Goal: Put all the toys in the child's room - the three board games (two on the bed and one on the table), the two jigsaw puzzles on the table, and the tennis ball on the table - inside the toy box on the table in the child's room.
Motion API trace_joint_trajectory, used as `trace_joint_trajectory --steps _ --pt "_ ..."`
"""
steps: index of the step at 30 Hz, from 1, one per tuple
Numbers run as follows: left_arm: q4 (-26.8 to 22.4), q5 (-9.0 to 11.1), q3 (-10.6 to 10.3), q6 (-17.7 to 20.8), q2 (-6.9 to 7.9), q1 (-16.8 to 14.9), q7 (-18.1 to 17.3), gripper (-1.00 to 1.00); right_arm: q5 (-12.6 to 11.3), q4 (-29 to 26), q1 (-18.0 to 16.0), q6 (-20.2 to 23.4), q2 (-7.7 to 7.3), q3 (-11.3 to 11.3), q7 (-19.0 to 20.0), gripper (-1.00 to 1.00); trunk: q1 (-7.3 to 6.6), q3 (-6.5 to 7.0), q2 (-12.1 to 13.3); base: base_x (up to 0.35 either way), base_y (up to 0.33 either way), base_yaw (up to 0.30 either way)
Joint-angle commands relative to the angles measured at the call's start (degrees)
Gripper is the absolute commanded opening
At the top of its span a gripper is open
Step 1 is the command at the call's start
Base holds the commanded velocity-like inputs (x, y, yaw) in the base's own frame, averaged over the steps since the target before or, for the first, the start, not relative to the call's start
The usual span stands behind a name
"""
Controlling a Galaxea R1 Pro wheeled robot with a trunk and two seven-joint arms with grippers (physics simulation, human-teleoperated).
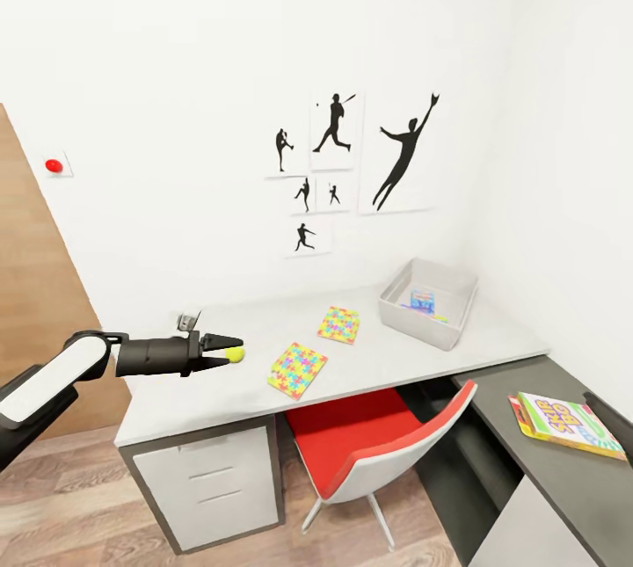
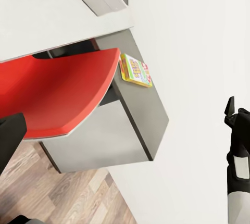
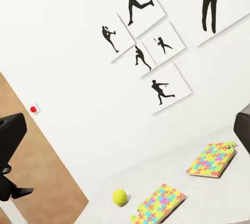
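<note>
The tennis ball (image 1: 236,355) (image 3: 120,197) lies free on the light grey table (image 1: 176,391) near its left end. My left gripper (image 1: 226,354) is open, and its tips overlap the ball in the head view. Two jigsaw puzzles (image 1: 297,369) (image 1: 338,324) lie flat mid-table. The toy box (image 1: 440,334) stands at the back right with the blue board game (image 1: 424,301) inside. The SKIP-BO game (image 1: 567,424) (image 2: 136,71) rests on the dark lower wing. My right gripper (image 1: 617,425) is at the right edge, with its fingers (image 3: 10,135) wide apart. The bed is out of view.
A red and white chair (image 1: 378,448) is pushed under the desk between the white drawers (image 1: 211,479) and the lower wing. A wooden door (image 1: 35,303) stands at the left. A small dark part of my left gripper shows at the desk's back left.
</note>
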Motion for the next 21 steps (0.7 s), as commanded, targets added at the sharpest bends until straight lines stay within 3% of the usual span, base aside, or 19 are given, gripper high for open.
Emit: trace_joint_trajectory --steps 1,12,21 --pt "0.0 -0.3 -0.1 0.0 0.04 -0.1 -0.5 1.00 0.0 0.0 -0.1 0.6 0.00 -0.1 0.2 1.00 0.04 -0.05 -0.1 0.000 0.091 0.131" --pt "0.0 -0.3 -0.2 0.0 0.04 -0.1 -0.6 1.00 0.0 -0.1 -0.1 0.6 0.00 -0.1 0.2 1.00 0.04 0.87 -0.1 0.003 0.187 0.134" --pt "0.3 -0.4 -0.1 -0.4 0.04 -0.1 -0.7 1.00 0.0 0.0 -0.1 0.7 -0.02 -0.1 0.2 1.00 0.04 1.59 -0.1 0.116 0.122 0.139"
